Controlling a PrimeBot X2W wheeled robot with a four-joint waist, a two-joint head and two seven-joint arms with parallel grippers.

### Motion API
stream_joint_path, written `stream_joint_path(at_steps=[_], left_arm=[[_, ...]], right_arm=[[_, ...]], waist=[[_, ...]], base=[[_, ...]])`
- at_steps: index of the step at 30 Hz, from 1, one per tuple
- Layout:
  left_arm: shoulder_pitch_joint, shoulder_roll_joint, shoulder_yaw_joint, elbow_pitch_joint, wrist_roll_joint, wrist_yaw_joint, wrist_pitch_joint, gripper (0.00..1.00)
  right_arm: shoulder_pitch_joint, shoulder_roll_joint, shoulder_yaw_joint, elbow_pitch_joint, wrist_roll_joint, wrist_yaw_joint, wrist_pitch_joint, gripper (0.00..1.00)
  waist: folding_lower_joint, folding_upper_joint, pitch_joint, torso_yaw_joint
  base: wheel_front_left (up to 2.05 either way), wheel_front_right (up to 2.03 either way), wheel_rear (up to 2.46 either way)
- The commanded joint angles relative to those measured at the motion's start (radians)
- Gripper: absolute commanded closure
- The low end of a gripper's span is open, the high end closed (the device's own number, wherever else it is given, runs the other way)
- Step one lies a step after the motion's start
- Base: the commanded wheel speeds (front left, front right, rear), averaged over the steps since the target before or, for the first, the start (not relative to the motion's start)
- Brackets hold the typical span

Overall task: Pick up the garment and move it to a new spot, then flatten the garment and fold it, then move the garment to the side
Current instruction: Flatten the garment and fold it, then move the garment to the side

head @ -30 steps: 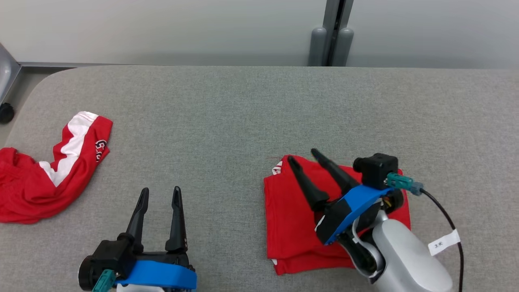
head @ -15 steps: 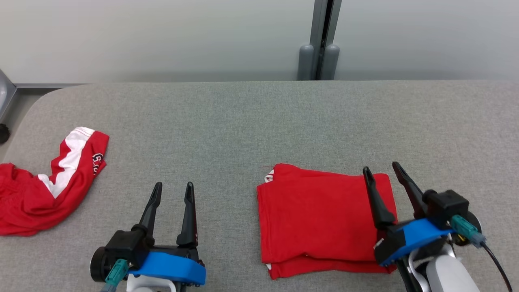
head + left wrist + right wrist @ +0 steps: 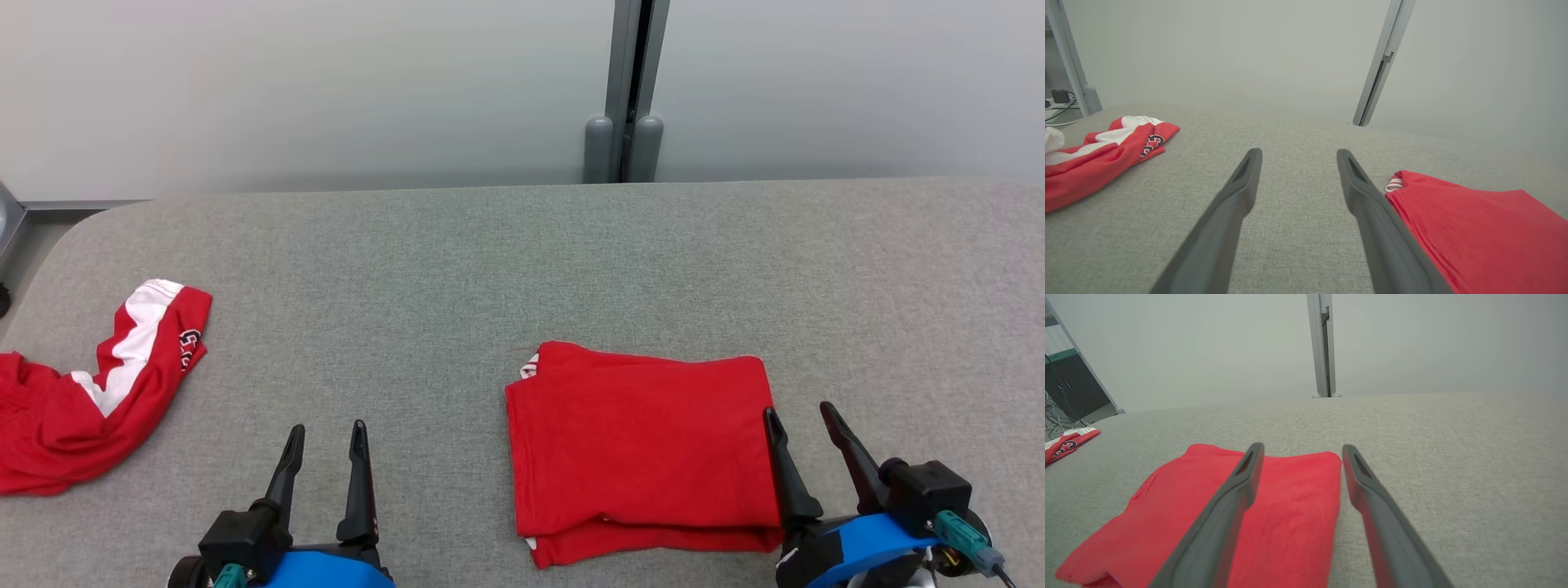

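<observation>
Since the folded red garment (image 3: 641, 453) lies as a loose stack of layers, the likeliest failure in moving it aside is a grip that catches only the top layer. That would peel the fold open as it lifts. The lower layers already stick out along its 6 o'clock edge, and a bit of striped trim shows at its 11 o'clock corner, so the stack looks easy to disturb. Dragging it instead of lifting could also rumple it, as the counter (image 3: 490, 261) has a coarse grey fabric surface.

The garment sits at about 5 o'clock in the head view. The right fingers (image 3: 785, 465) are spread wide and hold nothing, just off its 4 o'clock corner. The left fingers (image 3: 357, 482) are equally wide and empty, over bare counter at 7 o'clock. A crumpled red-and-white garment (image 3: 90, 400) lies at 9 o'clock, well apart, so a move that way risks mixing the two.

Nothing here serves as a container; both garments rest directly on the counter.
</observation>
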Motion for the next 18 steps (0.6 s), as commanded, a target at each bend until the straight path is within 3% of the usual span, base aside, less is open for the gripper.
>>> stream_joint_path(at_steps=[1, 18], left_arm=[[0.003, 0.005, 0.002, 0.001, 0.006, 0.001, -0.005, 0.00], [-0.006, 0.007, 0.006, 0.005, 0.013, 0.000, -0.005, 0.00]], right_arm=[[0.009, -0.002, 0.001, 0.005, 0.000, 0.000, -0.006, 0.00], [-0.046, -0.002, -0.008, 0.011, -0.040, 0.000, 0.011, 0.00]], waist=[[0.0001, -0.0001, 0.000, -0.001], [0.0001, -0.0001, 0.004, -0.004]], base=[[0.00, 0.00, 0.00], [0.00, 0.00, 0.00]])
